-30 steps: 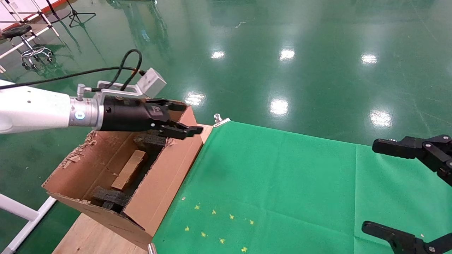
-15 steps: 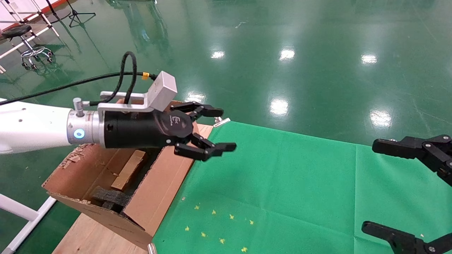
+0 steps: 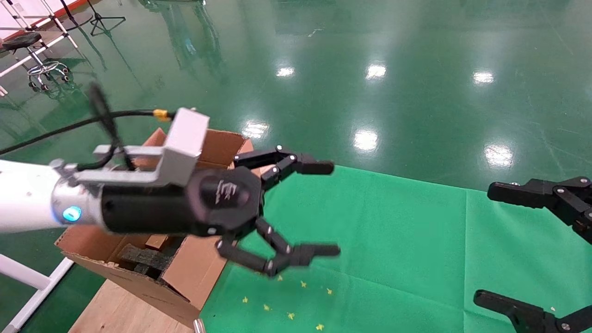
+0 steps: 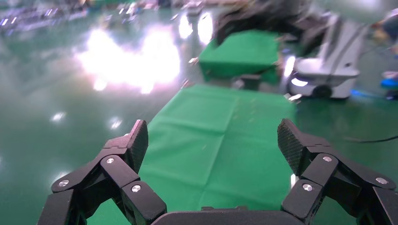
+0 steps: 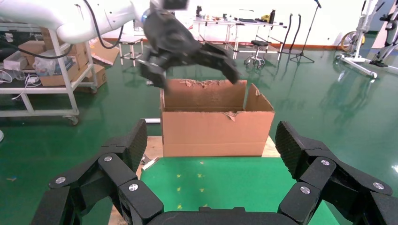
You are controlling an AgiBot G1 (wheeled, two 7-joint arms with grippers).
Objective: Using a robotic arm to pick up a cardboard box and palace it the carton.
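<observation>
My left gripper (image 3: pixel 326 208), black on the white robotic arm (image 3: pixel 23 208), is open and empty. It hangs above the carton's near wall and the green cloth's left edge; it also shows in the left wrist view (image 4: pixel 213 140) and the right wrist view (image 5: pixel 195 75). The carton (image 3: pixel 194 273) stands at the table's left end, flaps up, also seen in the right wrist view (image 5: pixel 216 133). The cardboard box (image 3: pixel 157 241) lies inside it, mostly hidden by the gripper, beside dark foam (image 3: pixel 143 259). My right gripper (image 3: pixel 492 245) is open and parked at the right edge, also shown in its own wrist view (image 5: pixel 211 140).
A green cloth (image 3: pixel 393 231) covers the table, with small yellow marks (image 3: pixel 286 296) near the front. Bare wood (image 3: pixel 115 310) shows under the carton. A white frame (image 3: pixel 27 282) stands left of the table, with green floor all round.
My left gripper has lifted out of the carton and swung right and nearer over the cloth's edge. The cardboard box stays in the carton. The right arm has not moved.
</observation>
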